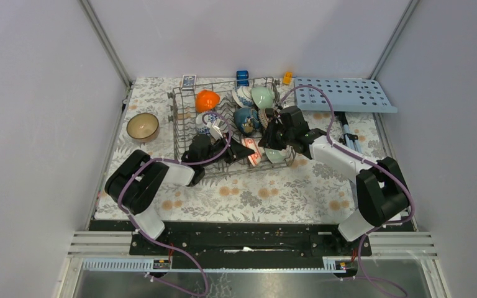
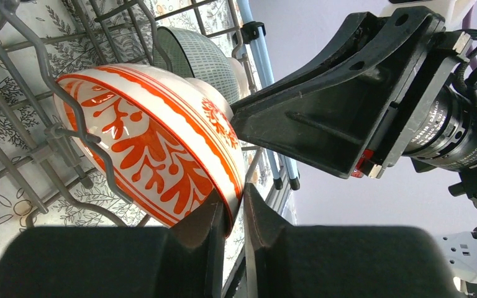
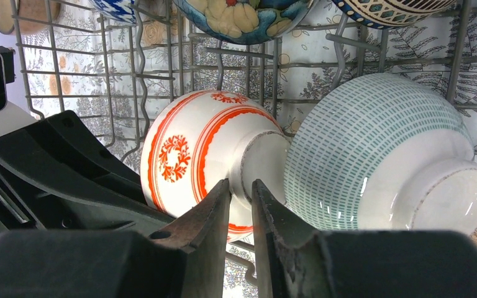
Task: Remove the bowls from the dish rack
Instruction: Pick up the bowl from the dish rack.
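Seen from above, a grey wire dish rack point(image 1: 175, 124) stands towards the far side of a flower-patterned worktop point(image 1: 254, 195), with both robot arms reaching into its near end. Several bowls stand on edge among its tines: an orange bowl point(image 1: 207, 100), a blue-and-white bowl point(image 1: 243, 95), a pale green bowl point(image 1: 262, 97) and a dark blue flowered bowl point(image 1: 246, 119). At the near end, a red-and-white bowl point(image 2: 155, 149) lies on its side just beside a bowl with a green check pattern point(image 3: 372, 143). The left pincer point(image 2: 235, 192) is closed on the rim of the red-and-white bowl, one finger inside the bowl and one outside. The right pincer point(image 3: 241, 185) sits at the white foot of the same bowl, its jaws a narrow slit apart; the views do not show whether it grips the foot. A tan bowl point(image 1: 143, 126) stands upright on the worktop, left of the rack. A light-blue board with holes point(image 1: 345, 94) lies at the rack's far right.
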Tool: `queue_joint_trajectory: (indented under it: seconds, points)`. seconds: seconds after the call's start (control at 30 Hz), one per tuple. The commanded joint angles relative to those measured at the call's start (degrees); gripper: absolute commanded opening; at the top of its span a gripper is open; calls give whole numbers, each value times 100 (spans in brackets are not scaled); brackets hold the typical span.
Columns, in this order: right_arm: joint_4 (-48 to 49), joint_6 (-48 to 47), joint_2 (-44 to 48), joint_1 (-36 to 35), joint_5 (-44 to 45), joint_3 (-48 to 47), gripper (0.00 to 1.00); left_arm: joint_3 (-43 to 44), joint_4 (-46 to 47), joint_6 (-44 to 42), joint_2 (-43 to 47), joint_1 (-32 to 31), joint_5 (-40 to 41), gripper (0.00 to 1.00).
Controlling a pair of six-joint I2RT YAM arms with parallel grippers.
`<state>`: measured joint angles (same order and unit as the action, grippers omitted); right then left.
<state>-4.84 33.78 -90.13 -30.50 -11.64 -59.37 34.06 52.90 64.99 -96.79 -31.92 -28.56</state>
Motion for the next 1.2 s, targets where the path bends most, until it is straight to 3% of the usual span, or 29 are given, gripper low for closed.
queue_joint_trajectory:
  seconds: [0.0, 0.17, 0.4, 1.17]
  points:
    - [164, 169, 253, -271, -607, -30, 26, 118, 736, 67, 270, -100, -137, 1]
    - [146, 151, 314, -265, -571, -22, 29, 87, 900, 87, 263, -103, -165, 0]
    - [-133, 39, 504, -259, -296, -142, 45, 92, 1251, 156, 163, -77, -275, 0]
    - [-610, 73, 1489, 163, -41, -183, 79, 34, 2018, 566, -85, 165, -583, 0]
